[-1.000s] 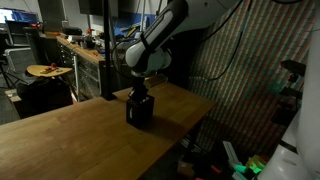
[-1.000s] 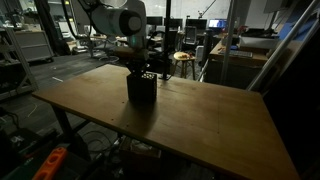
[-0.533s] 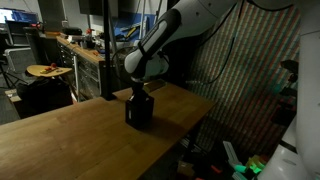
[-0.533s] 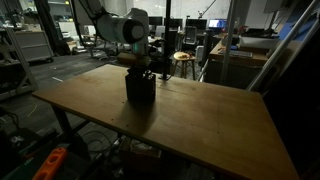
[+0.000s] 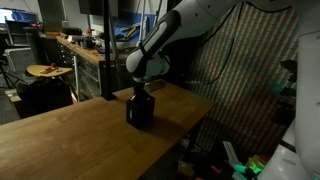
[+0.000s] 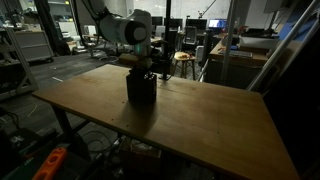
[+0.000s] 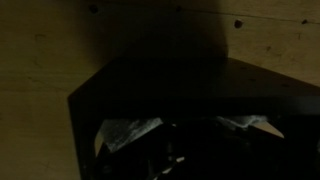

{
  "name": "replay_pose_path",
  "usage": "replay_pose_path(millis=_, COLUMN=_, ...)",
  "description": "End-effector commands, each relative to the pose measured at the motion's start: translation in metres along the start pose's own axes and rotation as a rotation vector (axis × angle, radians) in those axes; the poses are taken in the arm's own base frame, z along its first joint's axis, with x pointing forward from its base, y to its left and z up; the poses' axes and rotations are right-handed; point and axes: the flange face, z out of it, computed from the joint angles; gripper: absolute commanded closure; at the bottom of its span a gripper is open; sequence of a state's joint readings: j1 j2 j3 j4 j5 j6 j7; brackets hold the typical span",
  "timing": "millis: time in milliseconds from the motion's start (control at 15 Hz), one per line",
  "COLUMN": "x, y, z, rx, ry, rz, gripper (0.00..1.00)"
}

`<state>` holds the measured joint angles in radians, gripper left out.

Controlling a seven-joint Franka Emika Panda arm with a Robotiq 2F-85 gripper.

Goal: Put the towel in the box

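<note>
A small black box stands upright on the wooden table in both exterior views (image 5: 139, 110) (image 6: 141, 88). My gripper (image 5: 140, 92) (image 6: 140, 68) points straight down with its fingers at or inside the box's open top. The wrist view looks down into the box (image 7: 110, 85), and its inside is almost black. Two pale patterned patches that look like the towel (image 7: 130, 130) show low in the box on either side of the gripper (image 7: 190, 150). The fingers are too dark to tell open from shut.
The table (image 5: 70, 140) (image 6: 210, 120) carries the box. The box stands near the table's far edge in an exterior view (image 6: 150, 78). Cluttered workbenches (image 5: 75, 50), chairs and a stool (image 6: 182, 62) stand beyond the table.
The arm's wrist has shifted slightly and sunk a little over the box. The box has not moved.
</note>
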<state>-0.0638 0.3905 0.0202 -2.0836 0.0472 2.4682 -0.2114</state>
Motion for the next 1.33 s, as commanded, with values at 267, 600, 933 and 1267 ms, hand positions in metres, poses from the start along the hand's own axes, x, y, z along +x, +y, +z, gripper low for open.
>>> replay_pose_path(millis=267, x=0.001, y=-0.006, z=0.000, rx=0.023, ry=-0.004, rz=-0.006, gripper=0.91)
replay_pose_path(millis=600, x=0.001, y=-0.013, z=0.002, rx=0.037, ry=-0.005, rz=-0.015, gripper=0.91)
replay_pose_path(millis=933, x=-0.001, y=0.000, z=-0.024, rx=0.006, ry=0.034, rz=-0.010, gripper=0.91)
replay_pose_path(millis=1267, x=-0.002, y=0.014, z=-0.064, rx=-0.043, ry=0.084, rz=0.001, gripper=0.91)
